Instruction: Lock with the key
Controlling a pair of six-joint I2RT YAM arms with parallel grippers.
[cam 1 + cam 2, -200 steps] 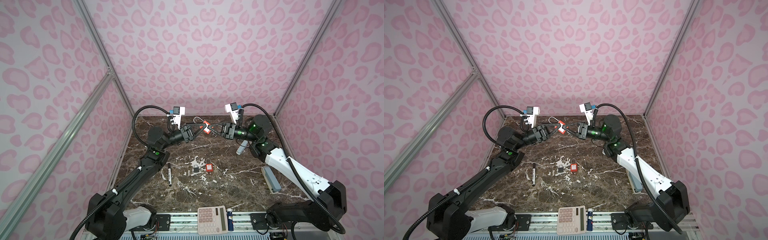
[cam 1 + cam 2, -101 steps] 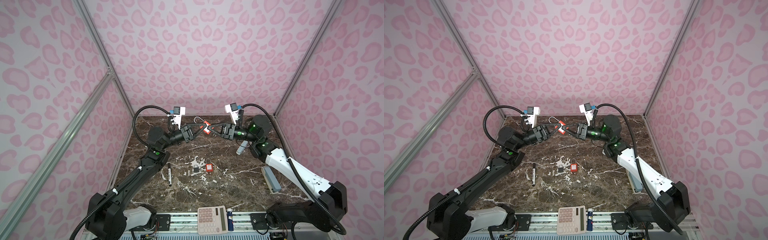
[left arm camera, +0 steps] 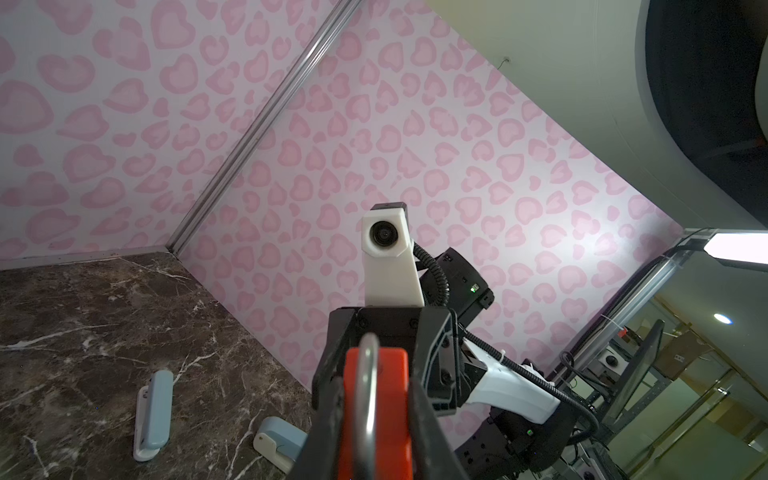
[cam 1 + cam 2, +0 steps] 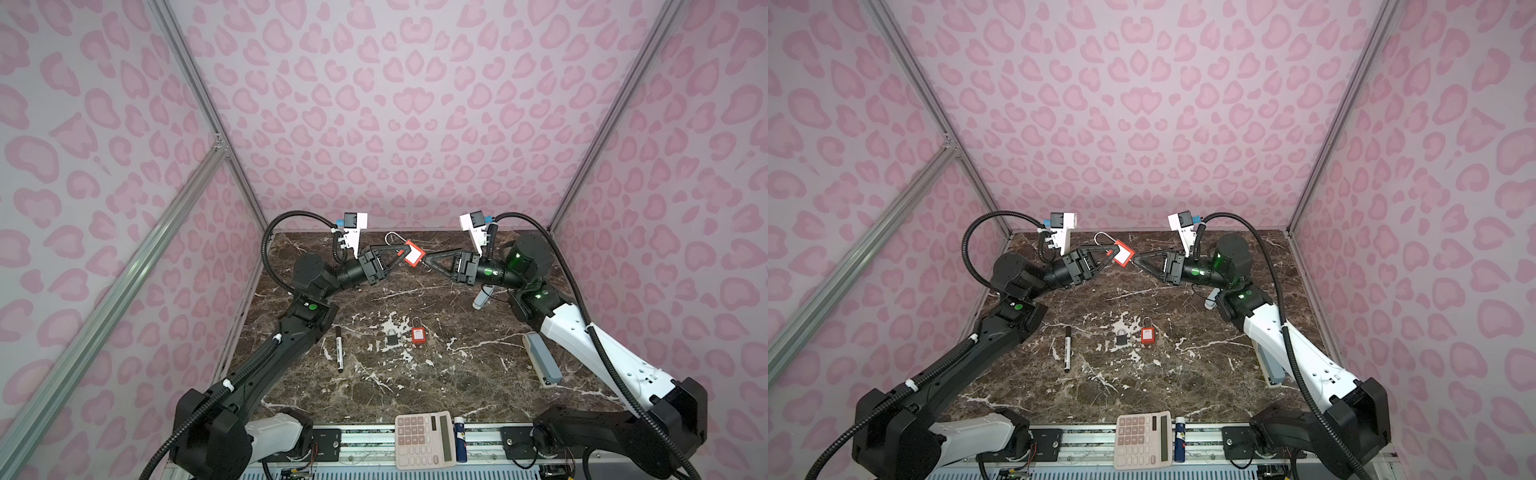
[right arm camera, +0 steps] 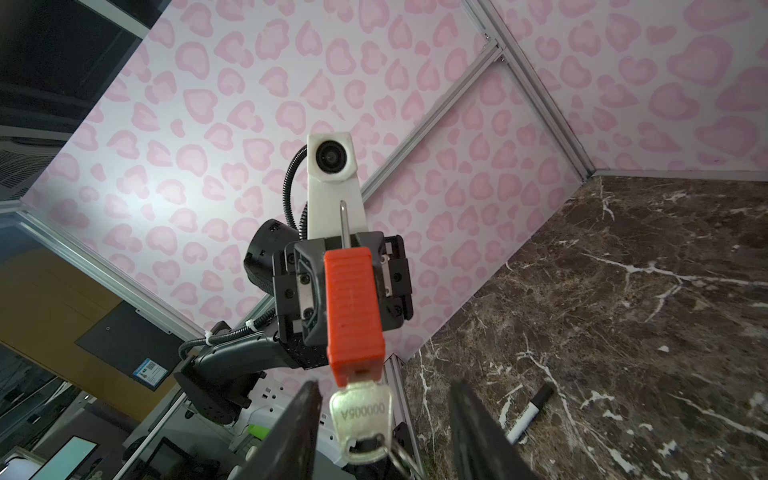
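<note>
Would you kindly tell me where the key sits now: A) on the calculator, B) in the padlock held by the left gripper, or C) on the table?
B: the key sticks out of the red padlock clamped in the left gripper, with the right gripper open around it.

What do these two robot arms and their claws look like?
The left arm and right arm are black with a white segment and green lights. The left gripper and right gripper have black triangular open-frame fingers. White cameras top both wrists, fed by ribbed black cables.
</note>
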